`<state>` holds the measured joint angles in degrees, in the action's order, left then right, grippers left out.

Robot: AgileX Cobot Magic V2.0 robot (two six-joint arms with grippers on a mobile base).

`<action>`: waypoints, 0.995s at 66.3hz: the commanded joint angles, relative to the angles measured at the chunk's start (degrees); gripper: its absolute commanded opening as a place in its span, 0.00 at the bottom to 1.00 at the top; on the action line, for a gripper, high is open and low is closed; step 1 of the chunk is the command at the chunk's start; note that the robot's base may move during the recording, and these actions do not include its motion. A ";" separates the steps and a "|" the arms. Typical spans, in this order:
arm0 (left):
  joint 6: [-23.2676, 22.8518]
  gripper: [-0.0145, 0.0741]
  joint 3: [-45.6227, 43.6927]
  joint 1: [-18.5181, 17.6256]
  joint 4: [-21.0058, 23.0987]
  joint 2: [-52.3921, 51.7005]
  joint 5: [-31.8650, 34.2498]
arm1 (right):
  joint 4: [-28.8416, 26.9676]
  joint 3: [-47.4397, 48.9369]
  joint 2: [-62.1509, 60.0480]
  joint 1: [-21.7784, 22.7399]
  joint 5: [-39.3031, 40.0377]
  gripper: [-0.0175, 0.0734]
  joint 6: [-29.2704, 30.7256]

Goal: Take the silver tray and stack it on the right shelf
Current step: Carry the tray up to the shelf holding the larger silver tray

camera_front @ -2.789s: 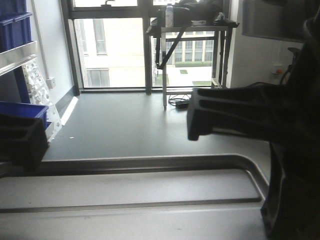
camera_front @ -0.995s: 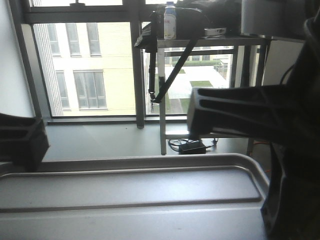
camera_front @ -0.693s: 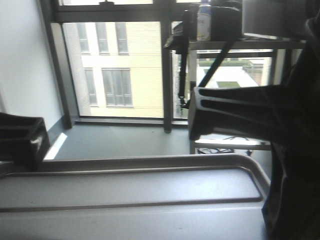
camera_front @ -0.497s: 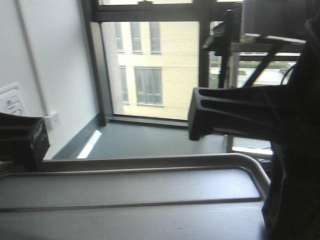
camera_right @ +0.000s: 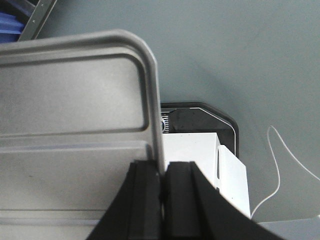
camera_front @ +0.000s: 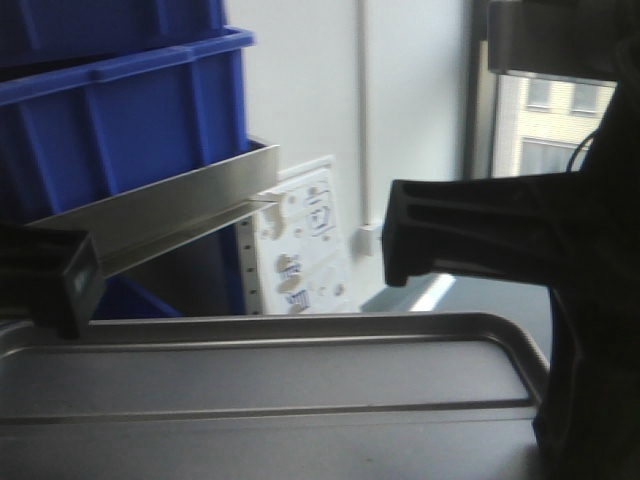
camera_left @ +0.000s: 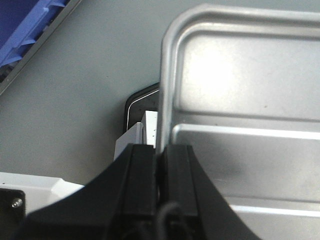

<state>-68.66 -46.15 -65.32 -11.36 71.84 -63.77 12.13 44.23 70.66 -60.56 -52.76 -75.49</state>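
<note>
Both grippers are clamped on the silver tray [camera_front: 280, 372], one at each short end. From the front view, my left gripper [camera_front: 60, 285] sits as a dark block on the tray's left rim and my right gripper [camera_front: 405, 240] reaches in above its right rear corner; the tray lies level across the bottom of the view, one long raised rib showing across its base. Beyond it stand stacked blue bins [camera_front: 130, 110] with an angled steel rail [camera_front: 170, 205] running beneath them, a white printed panel [camera_front: 310, 240] against the wall, and a window [camera_front: 540, 120] at the right. Whether that rail belongs to the right shelf I cannot tell. At my left wrist, two black fingers [camera_left: 142, 167] pinch the tray's rim from either side, with the grey floor [camera_left: 75, 90] below and part of the white robot base [camera_left: 134, 141] under the tray's edge. At my right wrist, the fingers [camera_right: 145, 187] squeeze the opposite rim just short of the rounded corner, and a thin white cable [camera_right: 280, 165] trails over the floor.
</note>
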 commanded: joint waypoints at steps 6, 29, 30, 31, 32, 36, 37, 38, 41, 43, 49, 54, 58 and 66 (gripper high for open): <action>0.03 0.05 -1.06 -0.18 -1.88 -1.28 -12.96 | 3.15 1.38 -1.46 0.48 -8.59 0.25 -0.23; 0.03 0.05 -1.06 -0.18 -1.88 -1.28 -12.96 | 3.15 1.38 -1.46 0.48 -20.00 0.25 -0.23; 0.03 0.05 -1.06 -0.18 -1.88 -1.28 -12.96 | 3.15 1.38 -1.46 0.48 -20.23 0.25 -0.23; 0.03 0.05 -1.06 -0.18 -1.88 -1.28 -12.96 | 3.15 1.38 -1.46 0.48 -20.91 0.25 -0.23; 0.03 0.05 -1.06 -0.18 -1.88 -1.28 -12.96 | 3.15 1.38 -1.46 0.48 -21.35 0.25 -0.23; 0.03 0.05 -1.06 -0.18 -1.88 -1.28 -12.96 | 3.15 1.38 -1.46 0.48 -22.59 0.25 -0.23; 0.03 0.05 -1.06 -0.18 -1.88 -1.28 -12.96 | 3.15 1.38 -1.46 0.48 -22.79 0.25 -0.23; 0.03 0.05 -1.06 -0.18 -1.88 -1.28 -12.96 | 3.15 1.38 -1.46 0.48 -22.94 0.25 -0.23; 0.03 0.05 -1.06 -0.18 -1.88 -1.28 -12.96 | 3.15 1.38 -1.46 0.48 -23.09 0.25 -0.23; 0.03 0.05 -1.06 -0.18 -1.88 -1.28 -12.96 | 3.15 1.38 -1.46 0.48 -23.09 0.25 -0.23; 0.03 0.05 -1.06 -0.18 -1.88 -1.28 -12.96 | 3.15 1.38 -1.46 0.48 -23.09 0.25 -0.23; 0.03 0.05 -1.06 -0.18 -1.88 -1.28 -12.96 | 3.15 1.38 -1.46 0.48 -23.09 0.25 -0.23; 0.03 0.05 -1.06 -0.18 -1.88 -1.28 -12.96 | 3.15 1.38 -1.46 0.48 -23.09 0.25 -0.23; 0.03 0.05 -1.06 -0.18 -1.88 -1.28 -12.96 | 3.15 1.38 -1.46 0.48 -23.04 0.25 -0.23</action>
<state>-68.26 -46.41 -65.42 -9.51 71.84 -60.71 11.19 44.90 70.66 -60.56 -59.44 -75.49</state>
